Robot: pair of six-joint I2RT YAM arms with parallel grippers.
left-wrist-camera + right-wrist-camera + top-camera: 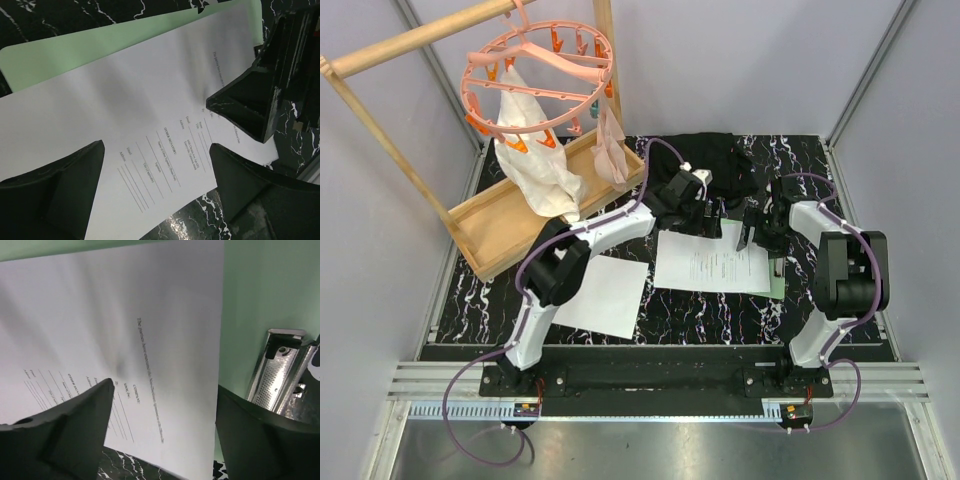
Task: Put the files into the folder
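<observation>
Well to the left of the thin pale mint-green folder (pixel 778 284), a plain white paper sheet (pixel 605 295) lies alone on the black marbled table (pixel 470 300); it is one of the files not yet in. Over the folder's left part the left gripper (pixel 156 155) hangs with its jaws spread wide, holding nothing. On the folder lies a white printed sheet (pixel 712 262), slightly askew, with green showing along its far and right edges. Over the folder's right part the right gripper (pixel 162 390) also stands wide open and empty, and the silver metal clip (pixel 277 372) sits just right of the sheet, apart from it.

To do this step well, I judge the sheet should be squared to the folder's edges and nudged toward the clip before the lone sheet is fetched. Thin paper calls for a light, flat press.

The sheet hides most of the folder, so any pages beneath cannot be told. Only some of the print is large enough to read.
</observation>
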